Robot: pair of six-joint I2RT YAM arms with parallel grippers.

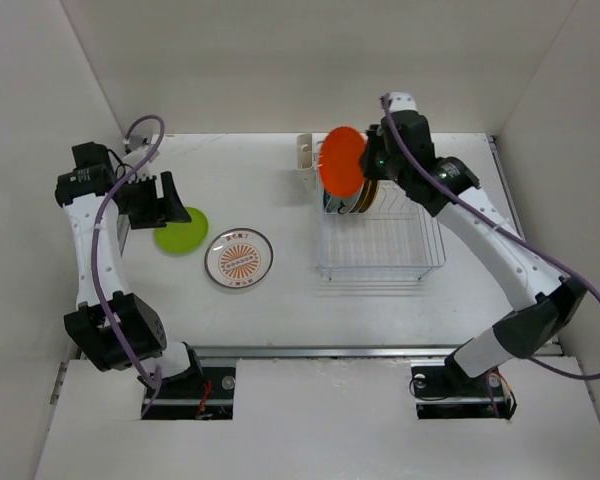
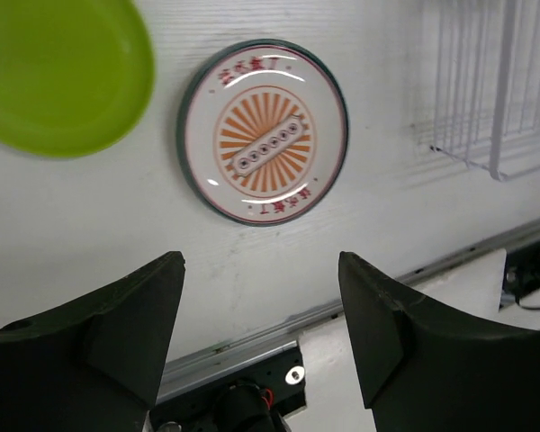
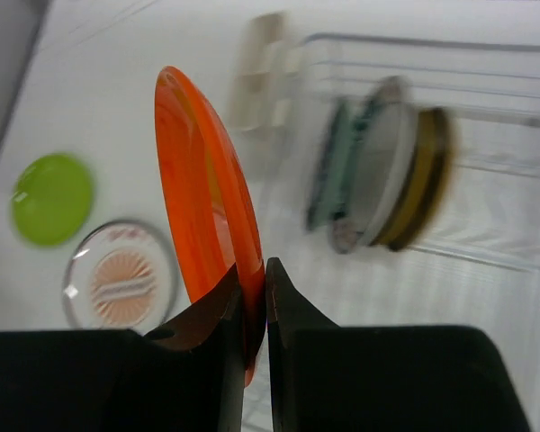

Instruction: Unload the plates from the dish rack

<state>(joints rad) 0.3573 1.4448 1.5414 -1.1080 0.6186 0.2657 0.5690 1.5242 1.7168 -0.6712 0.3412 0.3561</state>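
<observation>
My right gripper [image 1: 365, 163] is shut on the rim of an orange plate [image 1: 341, 160] and holds it on edge in the air above the far left corner of the wire dish rack [image 1: 380, 245]; the plate also shows in the right wrist view [image 3: 202, 202]. Several plates [image 1: 352, 200] still stand in the rack's far slots, blurred in the right wrist view [image 3: 382, 180]. A lime green plate [image 1: 181, 230] and a white sunburst plate [image 1: 239, 258] lie flat on the table. My left gripper [image 1: 165, 200] is open and empty, beside the green plate.
A small white cup holder [image 1: 305, 152] is fixed to the rack's far left side. The table's front metal rail [image 2: 360, 301] runs below the left fingers. White walls enclose the table on the left, back and right.
</observation>
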